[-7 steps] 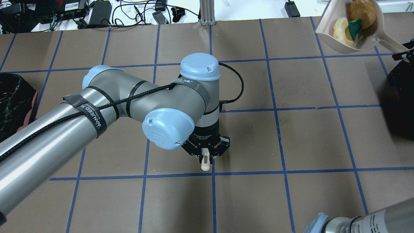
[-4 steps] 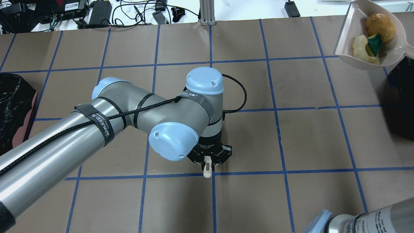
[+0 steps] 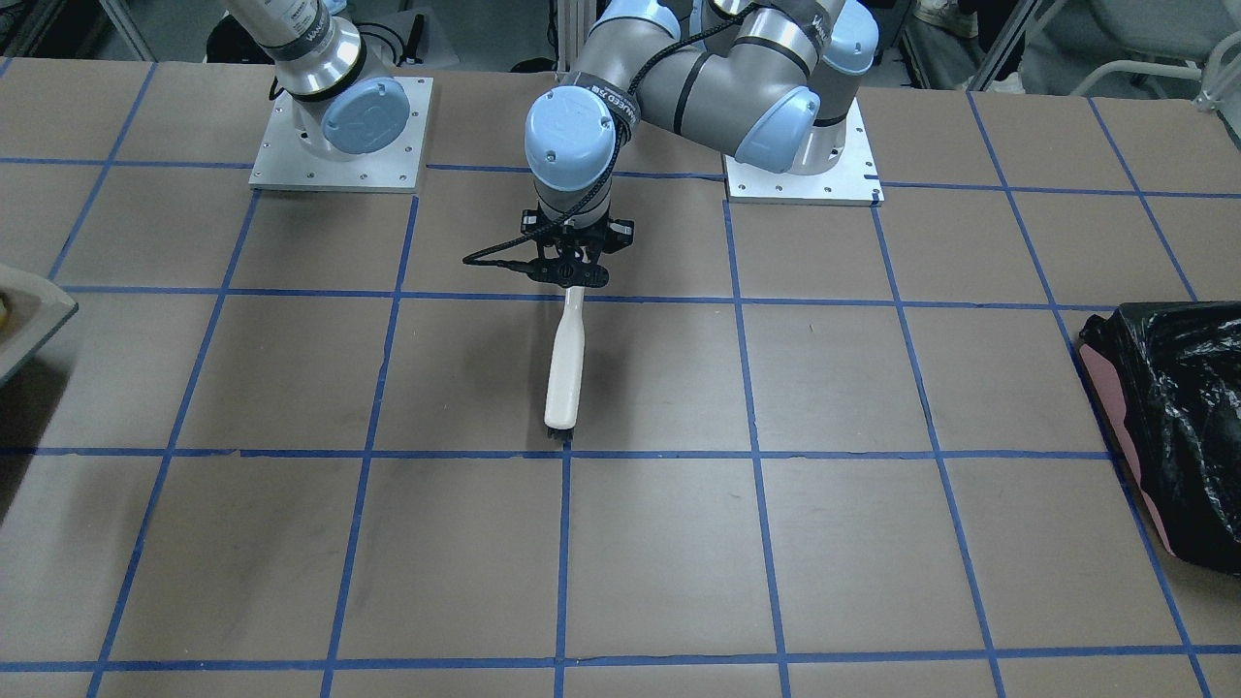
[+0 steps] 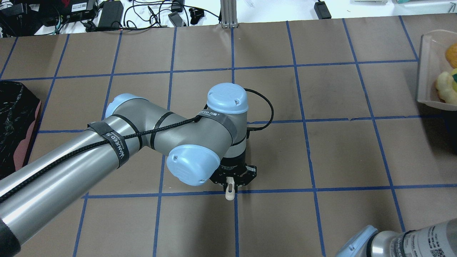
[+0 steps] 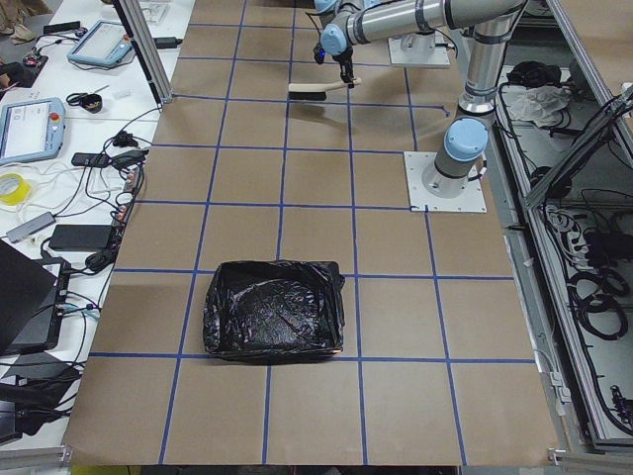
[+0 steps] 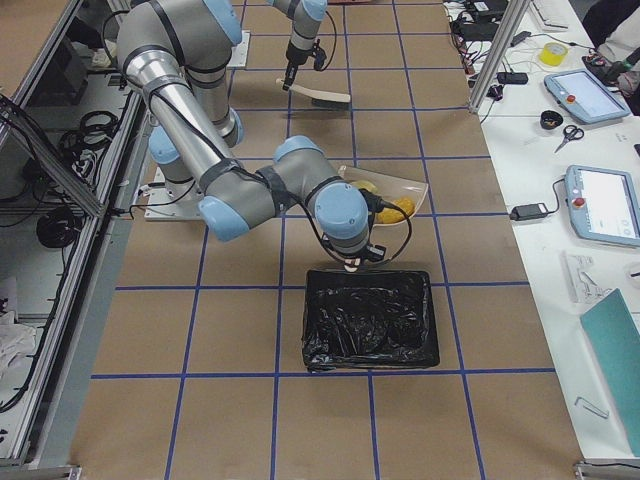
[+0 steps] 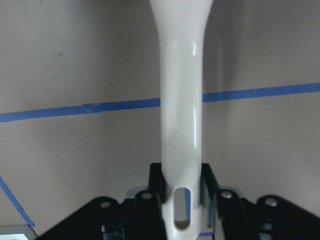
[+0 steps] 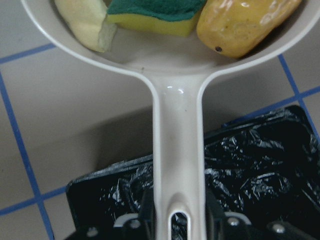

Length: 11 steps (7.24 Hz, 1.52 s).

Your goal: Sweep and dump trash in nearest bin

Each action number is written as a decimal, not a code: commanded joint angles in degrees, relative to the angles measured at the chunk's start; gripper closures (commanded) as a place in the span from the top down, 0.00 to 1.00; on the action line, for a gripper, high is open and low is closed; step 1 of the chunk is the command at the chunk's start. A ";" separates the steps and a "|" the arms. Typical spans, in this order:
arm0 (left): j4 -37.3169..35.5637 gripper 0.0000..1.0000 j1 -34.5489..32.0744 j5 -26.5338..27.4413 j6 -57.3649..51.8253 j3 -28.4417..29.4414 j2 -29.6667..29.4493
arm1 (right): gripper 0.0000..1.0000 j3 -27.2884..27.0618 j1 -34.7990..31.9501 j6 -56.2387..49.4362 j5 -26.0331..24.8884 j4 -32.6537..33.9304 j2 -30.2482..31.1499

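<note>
My right gripper [image 8: 177, 206] is shut on the handle of the white dustpan [image 8: 177, 130]. The trash lies in the pan: a brown-orange lump [image 8: 245, 22], a green-and-yellow sponge chunk [image 8: 150, 12] and a pale crescent piece [image 8: 85, 20]. The pan [image 4: 428, 71] hangs at the table's right edge, and the handle is over the black bin [image 6: 370, 320], which shows as a dark sliver [image 4: 451, 132] in the overhead view. Mid-table, my left gripper [image 4: 232, 180] is shut on the white brush [image 3: 565, 364], which points away from the robot.
A pink bin lined with a crinkly black bag [image 4: 14, 121] stands at the table's left end. Cables and power bricks [image 4: 107, 14] lie beyond the far edge. A metal post [image 4: 226, 14] stands at the far middle. Both arm bases [image 3: 339, 126] sit at the near edge.
The dustpan with the trash has moved right and nearer the robot, now partly past the overhead view's edge. The left arm with the brush drew back slightly towards the robot.
</note>
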<state>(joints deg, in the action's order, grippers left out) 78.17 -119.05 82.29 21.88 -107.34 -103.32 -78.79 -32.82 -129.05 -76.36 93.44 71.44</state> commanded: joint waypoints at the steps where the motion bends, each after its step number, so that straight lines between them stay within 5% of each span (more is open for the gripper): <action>1: -0.03 0.14 -0.48 -0.03 0.26 -0.33 -0.31 | 0.01 4.24 2.66 -5.40 -2.82 0.52 -2.43; 4: 0.06 0.22 -0.57 -0.20 0.09 -1.38 0.21 | 0.01 9.34 2.67 -12.94 -6.34 7.70 -3.32; 6: 0.06 0.60 -0.57 0.23 -0.61 -1.56 -0.22 | 0.00 12.24 2.85 -13.42 -8.53 7.90 -5.33; 8: 0.14 0.74 -0.65 -0.03 -0.35 -1.38 0.56 | 0.00 16.19 5.90 -13.07 -7.67 7.55 -11.21; 9: 0.14 0.95 -0.65 0.06 -0.44 -0.86 1.35 | 0.00 17.43 6.10 -12.98 -7.57 7.55 -11.93; 11: 2.14 1.00 0.31 0.23 -0.44 6.03 1.80 | 0.00 17.70 6.19 -12.02 -8.62 8.25 -11.33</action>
<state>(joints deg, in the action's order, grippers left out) 78.73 -119.29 82.36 21.46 -105.84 -101.82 -61.45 -26.83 -141.69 -84.43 101.27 59.93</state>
